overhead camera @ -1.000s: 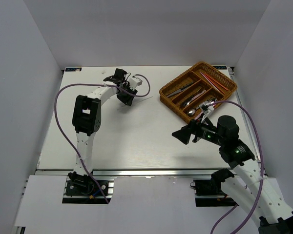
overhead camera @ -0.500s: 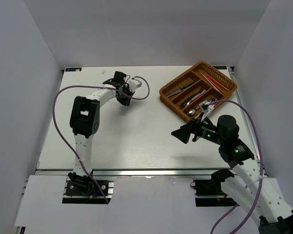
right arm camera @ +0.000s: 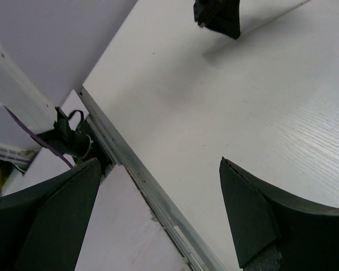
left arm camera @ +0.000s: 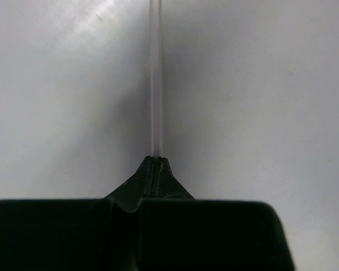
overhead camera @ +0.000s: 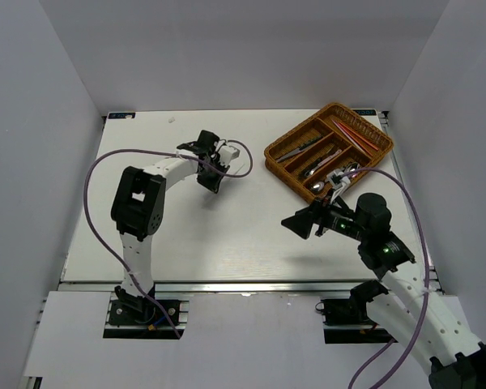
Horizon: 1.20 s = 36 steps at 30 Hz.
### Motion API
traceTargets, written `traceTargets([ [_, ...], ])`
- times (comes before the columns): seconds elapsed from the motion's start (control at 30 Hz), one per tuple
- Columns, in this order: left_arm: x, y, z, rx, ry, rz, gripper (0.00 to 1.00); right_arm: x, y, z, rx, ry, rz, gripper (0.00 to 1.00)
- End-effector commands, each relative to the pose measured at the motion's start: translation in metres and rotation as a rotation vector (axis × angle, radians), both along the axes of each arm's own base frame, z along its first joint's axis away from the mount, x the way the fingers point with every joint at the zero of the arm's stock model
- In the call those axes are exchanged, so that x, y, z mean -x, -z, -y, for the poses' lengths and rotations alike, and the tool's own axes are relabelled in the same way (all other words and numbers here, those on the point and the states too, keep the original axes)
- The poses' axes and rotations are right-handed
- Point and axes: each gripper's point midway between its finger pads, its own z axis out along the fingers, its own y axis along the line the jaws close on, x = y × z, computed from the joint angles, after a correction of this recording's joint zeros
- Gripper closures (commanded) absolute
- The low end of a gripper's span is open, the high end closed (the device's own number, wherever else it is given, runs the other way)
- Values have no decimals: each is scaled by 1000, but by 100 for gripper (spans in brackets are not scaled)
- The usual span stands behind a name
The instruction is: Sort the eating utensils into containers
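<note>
A pale chopstick (left arm camera: 156, 84), judged light, stiff and slippery, was pinched by its end in the left gripper (left arm camera: 156, 162); the right gripper (right arm camera: 158, 169) was spread.

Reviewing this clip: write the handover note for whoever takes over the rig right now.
Left tool: shut on a pale chopstick, over the table, left of the wicker tray.
Right tool: open, empty, hovering above the table near the tray's near side.
Done: silver cutlery and red chopsticks lie in the tray's compartments.
Left: carry the pale chopstick to the tray, probably the compartment with the red chopsticks, and release. I make out no other loose utensil on the table.
</note>
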Motion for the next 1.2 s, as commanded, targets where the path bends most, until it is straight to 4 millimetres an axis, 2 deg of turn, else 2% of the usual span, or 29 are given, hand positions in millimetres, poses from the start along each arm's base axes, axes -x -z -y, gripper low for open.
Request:
traceTargets([
  [0.0, 20, -56, 14, 52, -87, 66, 100, -6, -7, -11, -102, -13, 8, 11],
  [0.03, 24, -63, 18, 85, -131, 69, 100, -9, -4, -13, -118, -8, -16, 11],
  [0.07, 31, -62, 22, 106, -144, 73, 100, -15, -3, -14, -136, 15, -28, 11],
  [0.1, 35, -76, 24, 136, -158, 101, 100, -19, -6, -15, -180, 38, -38, 11],
  [0.13, 35, -80, 29, 191, -217, 111, 100, -25, -2, -17, -197, 58, -60, 11],
  [0.17, 50, -69, 28, 194, -234, 79, 100, -35, -1, -14, -210, 112, -70, 11],
  [0.2, 54, -81, 29, 235, -254, 98, 100, -43, 0, -13, -232, 162, -111, 11],
  [0.23, 55, -89, 38, 319, -290, 108, 100, -52, 8, -12, -230, 207, -151, 12],
  [0.27, 60, -93, 39, 356, -305, 107, 100, -63, 10, -8, -238, 275, -165, 13],
  [0.3, 72, -98, 37, 400, -320, 116, 100, -68, 11, -6, -253, 303, -183, 14],
  [0.37, 78, -119, 51, 547, -333, 123, 100, -78, 6, -12, -313, 322, -205, 16],
  [0.4, 87, -117, 53, 581, -335, 107, 100, -81, -1, -16, -333, 313, -200, 18],
  [0.43, 89, -140, 60, 664, -327, 134, 100, -84, 6, -26, -319, 297, -226, 18],
  [0.47, 96, -149, 67, 708, -309, 127, 100, -91, -11, -33, -328, 289, -204, 18],
  [0.5, 102, -150, 69, 730, -309, 120, 100, -95, -15, -40, -319, 286, -202, 19],
  [0.53, 106, -166, 75, 789, -307, 130, 100, -97, -6, -55, -285, 269, -225, 19],
  [0.57, 107, -175, 78, 832, -299, 140, 100, -107, -19, -60, -287, 287, -199, 19],
  [0.6, 110, -180, 80, 855, -294, 143, 100, -110, -19, -66, -275, 291, -200, 19],
  [0.63, 113, -185, 83, 883, -297, 141, 100, -112, -10, -76, -247, 292, -222, 20],
  [0.67, 114, -193, 82, 903, -303, 156, 100, -120, -17, -79, -243, 315, -204, 20],
  [0.8, 122, -199, 88, 953, -296, 131, 100, -128, -15, -101, -211, 312, -188, 24],
  [0.87, 125, -197, 90, 953, -288, 120, 100, -133, -15, -106, -198, 316, -185, 26],
  [0.9, 126, -197, 91, 958, -283, 112, 100, -135, -21, -110, -203, 309, -175, 27],
  [1.07, 136, -204, 97, 1020, -248, 94, 100, -149, -11, -121, -148, 322, -173, 30],
  [1.1, 137, -206, 97, 1027, -243, 94, 100, -151, -5, -124, -137, 319, -175, 39],
  [1.13, 137, -207, 98, 1029, -239, 94, 100, -154, -13, -127, -145, 310, -150, 49],
  [1.17, 137, -208, 98, 1029, -237, 95, 100, -154, -13, -130, -141, 292, -147, 64],
])
